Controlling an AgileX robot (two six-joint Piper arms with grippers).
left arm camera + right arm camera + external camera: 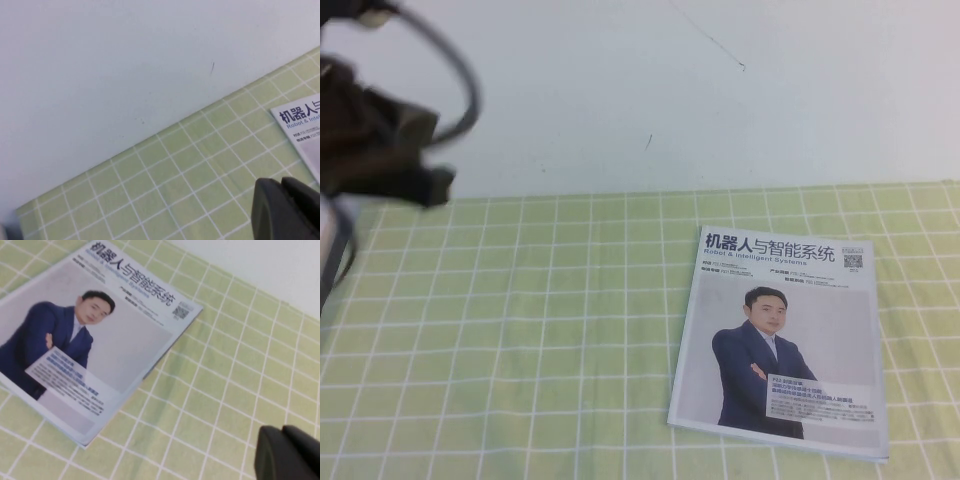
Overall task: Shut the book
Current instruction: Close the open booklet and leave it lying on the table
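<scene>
Nearest the robot: left end effector point(287, 210) shows only as a dark mass at the edge of its own wrist view, held above the cloth and short of the book's corner. Cannot tell whether it is apart or together. In the high view the left arm point(380, 140) is a blurred dark shape raised at the far left, well apart from the book.

Right end effector point(287, 452): the same case, a dark mass at the edge of its wrist view, above bare cloth beside the book and not touching it. State cannot be told. It does not appear in the high view at all.

Book point(780, 345): lies on the right half of the green checked cloth point(520, 320), close to the far edge of the cloth. It is flat with the front cover up and no leaf lifted. The right wrist view shows the page edges stacked flush.

Judgement: the closing itself looks done. The step in hand reads as arms clear of the book. The next move calls for nothing on the book, only keeping both arms lifted so that neither drags the cover or the cloth.

Beyond the cloth: a plain white surface point(670, 90) with a few small dark marks. Wall or bare worktop, cannot tell.

Hidden or cut off: nothing of the book in the high view. The left wrist view catches only one corner of the cover.
</scene>
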